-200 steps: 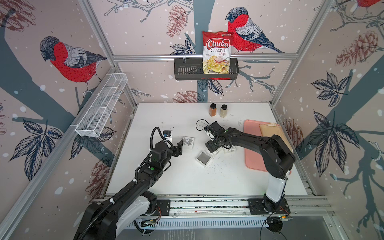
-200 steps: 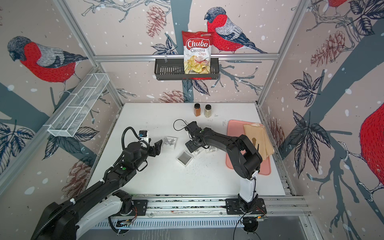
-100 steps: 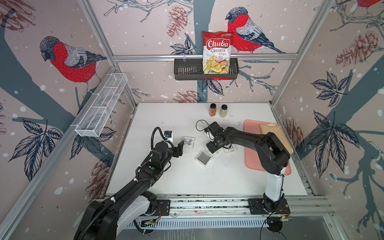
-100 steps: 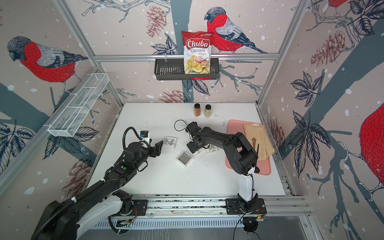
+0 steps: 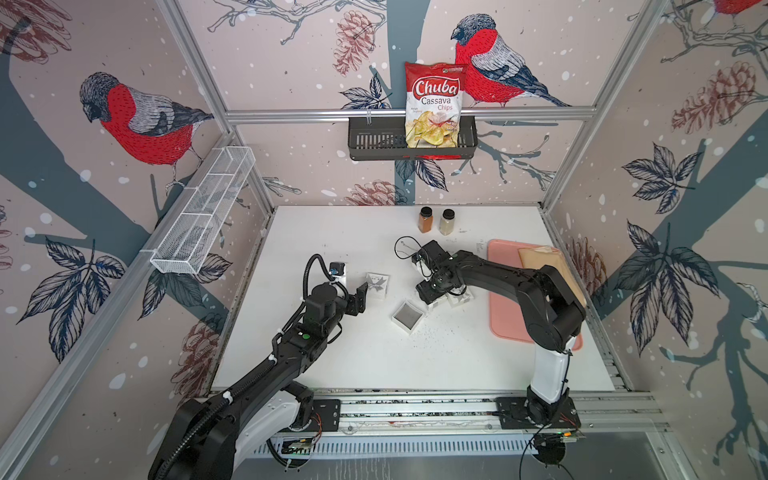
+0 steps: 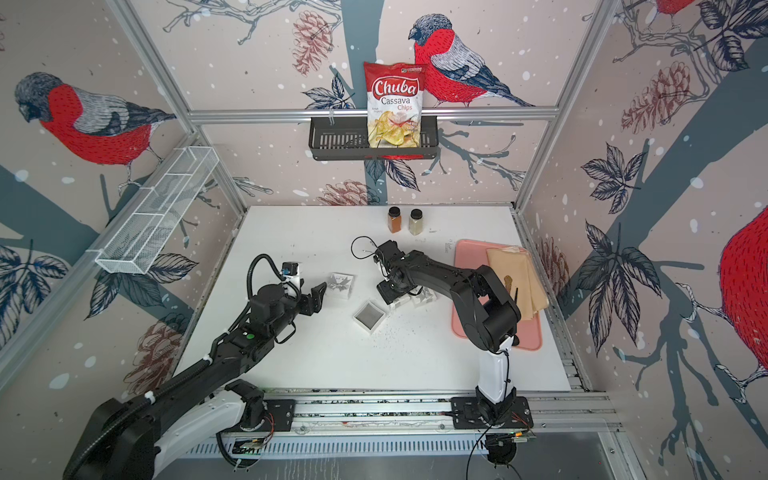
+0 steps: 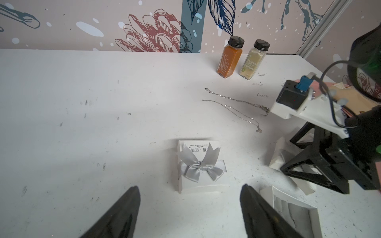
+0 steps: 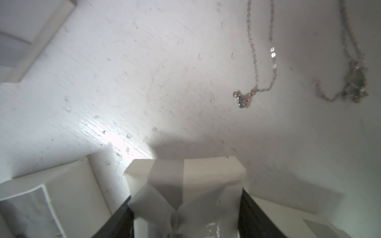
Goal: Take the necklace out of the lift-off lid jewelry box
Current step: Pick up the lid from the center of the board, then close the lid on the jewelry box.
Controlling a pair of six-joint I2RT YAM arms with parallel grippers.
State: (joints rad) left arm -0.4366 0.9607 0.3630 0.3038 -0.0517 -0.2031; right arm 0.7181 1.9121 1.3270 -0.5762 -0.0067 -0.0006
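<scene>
Black left pincer [image 7: 189, 186] hangs open just short of a closed bow box [image 7: 201, 167]. Beside it sits an open box [image 5: 408, 316] with grey lining. Farther on, the right pincer [image 8: 185, 206] straddles a ribboned box [image 8: 185, 177]; whether it clamps it, I cannot tell. Beyond, the necklace [image 7: 226, 105] lies loose on the bench [image 7: 82, 103], short of two spice jars [image 7: 228, 59].

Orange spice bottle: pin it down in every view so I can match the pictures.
Top view: orange spice bottle, back middle of the white table.
Top view: the bottle, same place.
Left wrist: the bottle, at the table's far edge.
Right wrist: not in it.
Landmark: the pale seasoning bottle, close beside it in all three.
</scene>
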